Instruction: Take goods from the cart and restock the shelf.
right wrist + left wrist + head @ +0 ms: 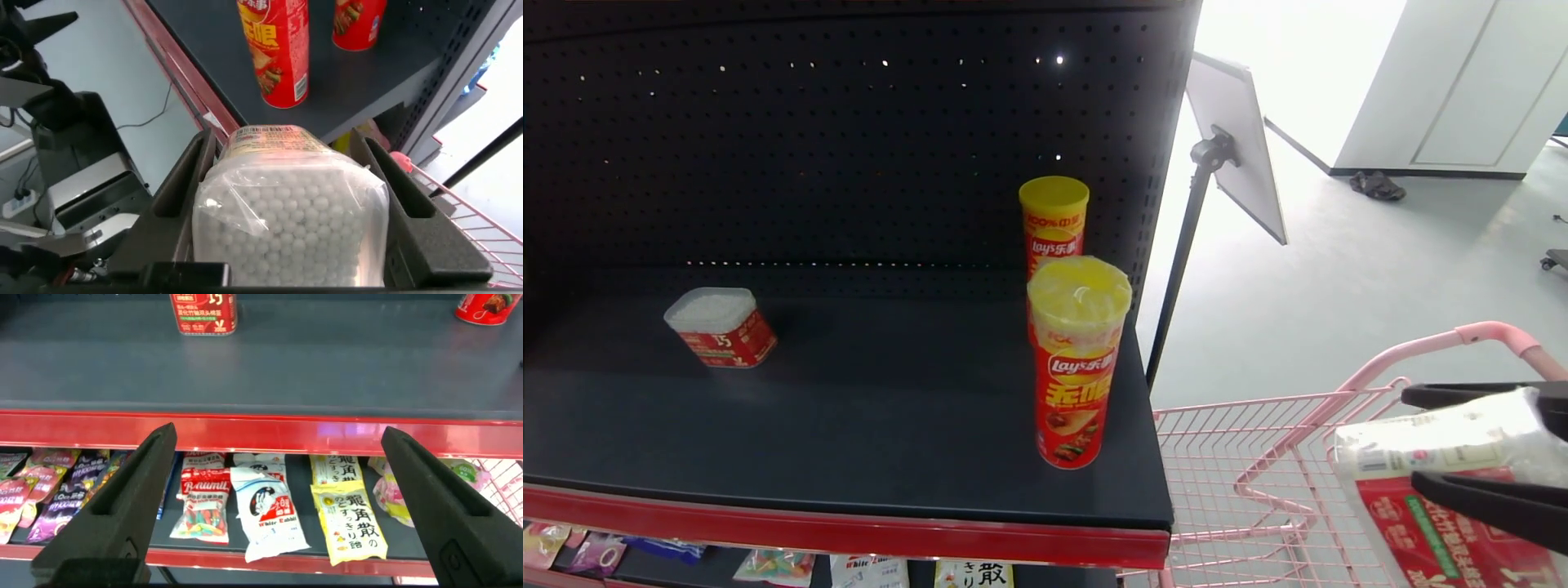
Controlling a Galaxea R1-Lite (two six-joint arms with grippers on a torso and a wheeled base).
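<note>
Clear plastic tub (1454, 531), red-labelled, lower right of frame over pink cart (1494, 331), pinched in right gripper (1409, 439); left gripper (278, 433) spread. Carry level; set upright beside matching tub (720, 328), left of shelf (890, 425).

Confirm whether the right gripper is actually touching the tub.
Touching. The right wrist view shows the right gripper closed on the tub, pressed flat against both its sides.

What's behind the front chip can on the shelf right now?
A second chip can stands upright directly behind the front chip can, with the perforated back panel beyond. The front can covers its lower part, so I cannot tell whether they touch.
</note>
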